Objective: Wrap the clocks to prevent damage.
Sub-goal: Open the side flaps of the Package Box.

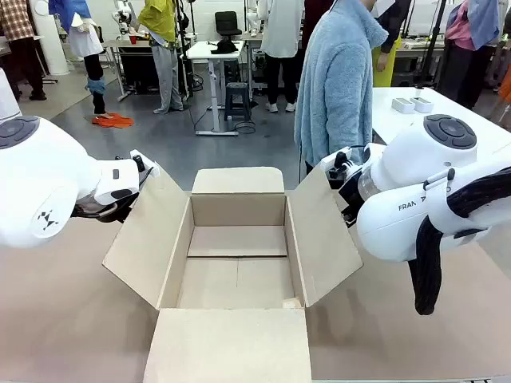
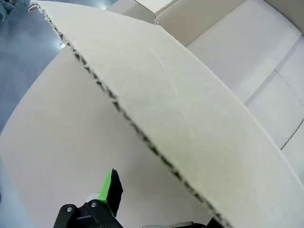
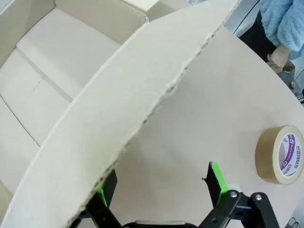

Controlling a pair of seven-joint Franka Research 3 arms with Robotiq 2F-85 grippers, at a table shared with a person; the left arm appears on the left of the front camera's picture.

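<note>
Nearest the front camera lies the near flap (image 1: pixel 227 347) of the cardboard box (image 1: pixel 237 209), folded out flat toward the robot. Outside the box, the left gripper (image 2: pixel 164 199) stands wide open and holds nothing; one green-padded finger shows, and the left flap (image 2: pixel 180 109) hides the other. The right gripper (image 3: pixel 161 183) is likewise spread wide and unladen, with the right flap (image 3: pixel 128 95) covering one fingertip. A tape roll (image 3: pixel 280 154) rests on the table (image 3: pixel 213 104) nearby, cut by the frame. Where the clocks lie I cannot tell. The box floor between the grippers is bare cardboard.
</note>
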